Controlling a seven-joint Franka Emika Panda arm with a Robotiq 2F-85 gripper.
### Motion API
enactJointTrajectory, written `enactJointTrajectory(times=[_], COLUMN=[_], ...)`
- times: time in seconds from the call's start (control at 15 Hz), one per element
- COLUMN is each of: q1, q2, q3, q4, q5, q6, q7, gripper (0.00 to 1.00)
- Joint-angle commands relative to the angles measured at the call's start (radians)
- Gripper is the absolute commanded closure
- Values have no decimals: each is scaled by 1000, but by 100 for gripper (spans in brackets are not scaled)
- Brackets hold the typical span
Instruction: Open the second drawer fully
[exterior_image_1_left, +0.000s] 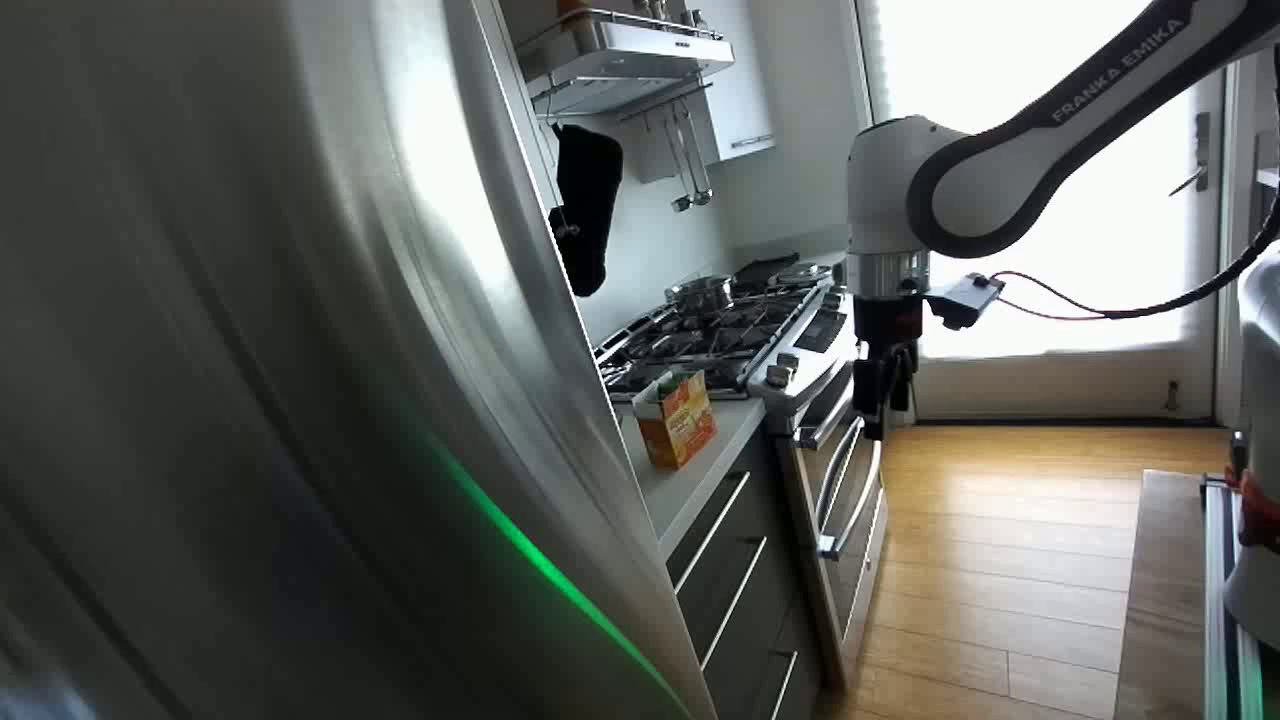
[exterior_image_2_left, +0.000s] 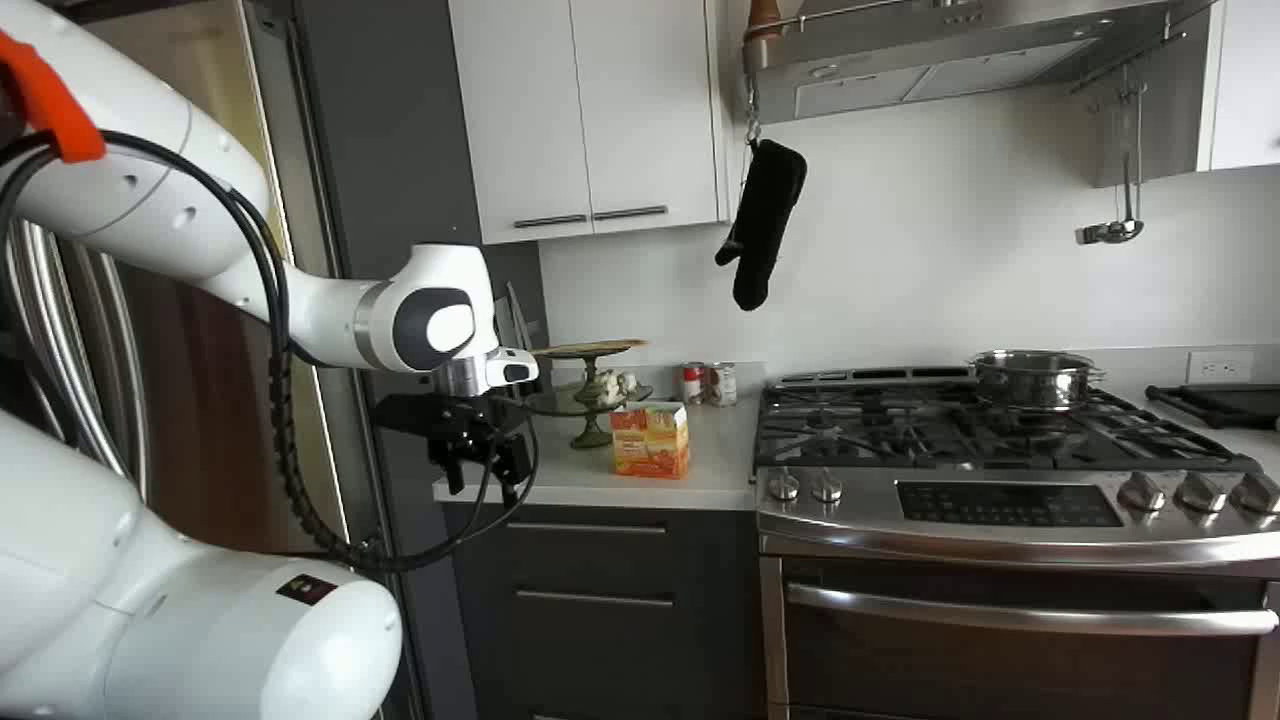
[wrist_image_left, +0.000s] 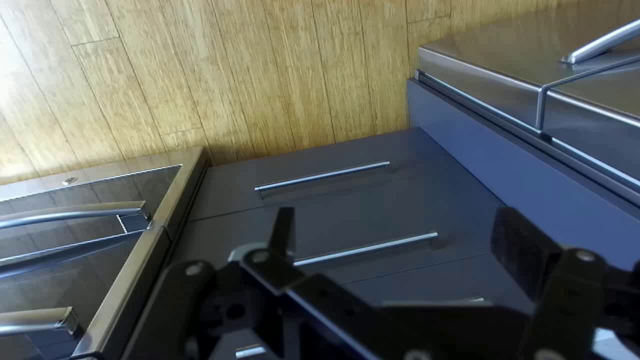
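Pale wooden floor (wrist_image_left: 235, 75) runs through the kitchen where I stand, with daylight glaring through a door (exterior_image_1_left: 1150, 240). Biggest of the furnishings is a curved steel refrigerator (exterior_image_1_left: 300, 350); near it stretches the white robot arm (exterior_image_2_left: 150, 225). Farther along I see a steel gas range (exterior_image_2_left: 865, 510) under its hood (exterior_image_2_left: 900, 85). Beside the range, below a pale counter (exterior_image_2_left: 722, 455), dark-grey fronts (exterior_image_2_left: 700, 545) are stacked, and the second drawer (exterior_image_2_left: 600, 650), next down from the top one, is closed, flush with its neighbours. Out in front of it hangs the gripper (wrist_image_left: 397, 222), its fingers (wrist_image_left: 517, 245) pointing down and spread wide apart; in the wrist view the drawer's silver bar handle (wrist_image_left: 367, 248) shows beyond and between them. Smaller things come after: a black oven mitt (exterior_image_2_left: 768, 225) dangling below the hood, a steel pot (exterior_image_2_left: 1035, 382) on the range, an orange box (exterior_image_2_left: 650, 442) upright on the counter, and two cans (exterior_image_2_left: 722, 384) near the wall (exterior_image_2_left: 930, 240).
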Motion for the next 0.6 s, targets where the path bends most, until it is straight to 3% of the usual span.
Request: enactJointTrajectory(times=[0.0,0.47,0.53], q1=[1,1,6], q2=[1,4,56], q3=[-2,-2,-6], q4=[-1,-4,23], q5=[-2,-2,37], q6=[-3,-3,36], q7=[1,1,23], gripper=[0,0,0])
